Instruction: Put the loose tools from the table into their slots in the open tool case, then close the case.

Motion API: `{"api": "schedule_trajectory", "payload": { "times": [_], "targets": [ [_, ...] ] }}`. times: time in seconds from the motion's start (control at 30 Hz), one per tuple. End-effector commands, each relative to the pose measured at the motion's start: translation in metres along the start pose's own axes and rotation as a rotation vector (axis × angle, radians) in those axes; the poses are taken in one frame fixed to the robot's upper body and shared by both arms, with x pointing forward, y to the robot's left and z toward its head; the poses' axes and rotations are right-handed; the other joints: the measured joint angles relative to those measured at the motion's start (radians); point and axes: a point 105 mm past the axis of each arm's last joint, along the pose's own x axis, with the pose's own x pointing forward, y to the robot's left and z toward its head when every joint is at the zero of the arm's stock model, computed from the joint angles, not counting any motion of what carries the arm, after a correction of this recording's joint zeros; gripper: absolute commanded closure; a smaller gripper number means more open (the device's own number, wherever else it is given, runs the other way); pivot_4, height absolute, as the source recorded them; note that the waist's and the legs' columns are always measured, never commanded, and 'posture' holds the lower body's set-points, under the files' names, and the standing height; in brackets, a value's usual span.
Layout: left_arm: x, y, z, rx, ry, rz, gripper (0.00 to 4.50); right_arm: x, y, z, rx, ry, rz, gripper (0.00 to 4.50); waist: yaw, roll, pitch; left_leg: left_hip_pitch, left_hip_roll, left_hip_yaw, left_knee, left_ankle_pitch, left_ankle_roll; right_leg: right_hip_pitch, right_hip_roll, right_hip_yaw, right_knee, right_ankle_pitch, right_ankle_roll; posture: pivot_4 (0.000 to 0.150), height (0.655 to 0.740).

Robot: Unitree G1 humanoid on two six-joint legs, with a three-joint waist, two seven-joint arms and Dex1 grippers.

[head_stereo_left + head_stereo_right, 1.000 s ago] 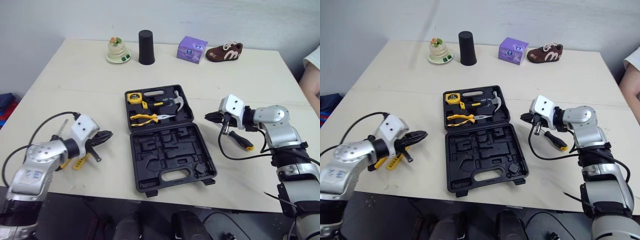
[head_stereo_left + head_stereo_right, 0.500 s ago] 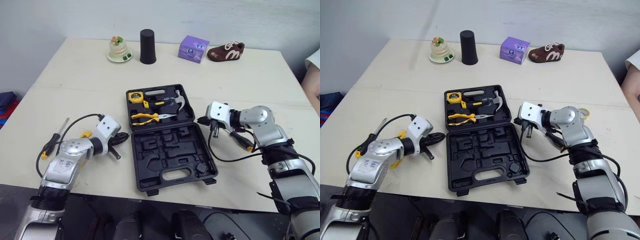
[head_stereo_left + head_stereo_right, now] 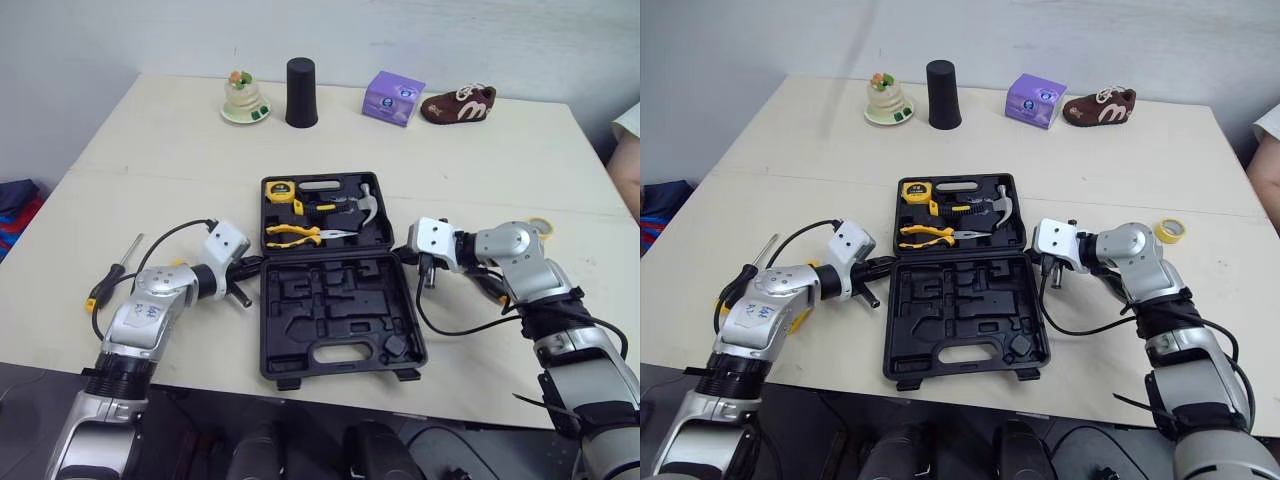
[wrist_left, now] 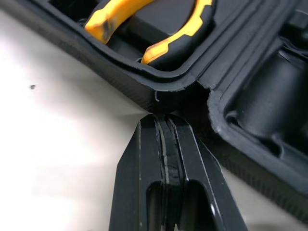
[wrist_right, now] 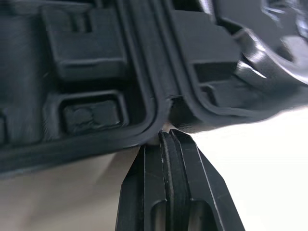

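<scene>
The black tool case (image 3: 335,310) lies open mid-table. Its far half holds a tape measure (image 3: 277,190), pliers (image 3: 292,235) and a hammer (image 3: 362,200); the near half's slots are bare. My left gripper (image 3: 252,265) is shut, its tip touching the notch at the left end of the hinge (image 4: 166,103). My right gripper (image 3: 406,249) is shut at the right end of the hinge (image 5: 166,118). A screwdriver (image 3: 112,272) lies loose at the left. A yellow tool (image 3: 798,320) is partly hidden under my left forearm. Another screwdriver (image 3: 492,288) lies mostly hidden under my right forearm.
Along the far edge stand a cake figurine (image 3: 245,98), a black cup (image 3: 301,92), a purple box (image 3: 394,97) and a brown shoe (image 3: 458,104). A yellow tape roll (image 3: 540,224) lies right of my right arm. A person's arm (image 3: 628,150) shows at the right edge.
Both grippers have moved inward to the two ends of the case's hinge. The left one left the tools on the table. The camera has shifted a little.
</scene>
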Motion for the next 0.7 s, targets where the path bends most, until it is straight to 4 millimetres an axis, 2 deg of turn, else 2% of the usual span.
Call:
{"api": "schedule_trajectory", "payload": {
  "times": [0.03,0.33,0.47,0.6,0.7],
  "targets": [
    [0.005,-0.007,0.019,0.069,-0.057,-0.055,4.44,-0.009,0.006,0.015,-0.009,-0.050,0.020,4.50,0.003,0.000,0.000,0.000,0.000,0.000,0.000,0.000,0.000,0.000,0.000,0.000,0.000,0.000,0.000,0.150,0.7400],
    [0.010,-0.014,0.023,0.118,-0.071,-0.125,4.44,-0.023,0.034,0.010,0.062,-0.019,0.033,4.50,0.008,0.000,0.000,-0.002,-0.001,-0.001,0.000,-0.001,0.001,0.000,0.000,-0.001,-0.002,0.000,0.000,0.150,0.7400],
    [0.009,-0.015,0.021,0.138,-0.058,-0.141,4.44,-0.026,0.037,0.007,0.075,-0.008,0.011,4.50,0.008,0.000,0.000,-0.001,-0.001,-0.001,0.000,-0.001,0.001,0.001,0.000,-0.001,-0.003,0.000,0.001,0.150,0.7400],
    [0.003,0.001,0.020,0.157,-0.045,-0.063,4.44,-0.026,0.036,0.006,0.078,-0.009,-0.007,4.50,0.008,0.000,0.000,-0.001,-0.001,-0.001,0.001,-0.001,0.002,0.001,0.000,-0.001,-0.003,0.000,0.001,0.150,0.7400],
    [-0.022,0.025,0.020,0.202,-0.014,0.019,4.44,-0.032,0.035,0.000,0.070,-0.003,-0.020,4.50,0.006,-0.001,0.000,-0.001,-0.001,-0.001,0.001,-0.001,0.002,0.001,0.000,-0.002,-0.003,0.000,0.001,0.150,0.7400]
  ]
}}
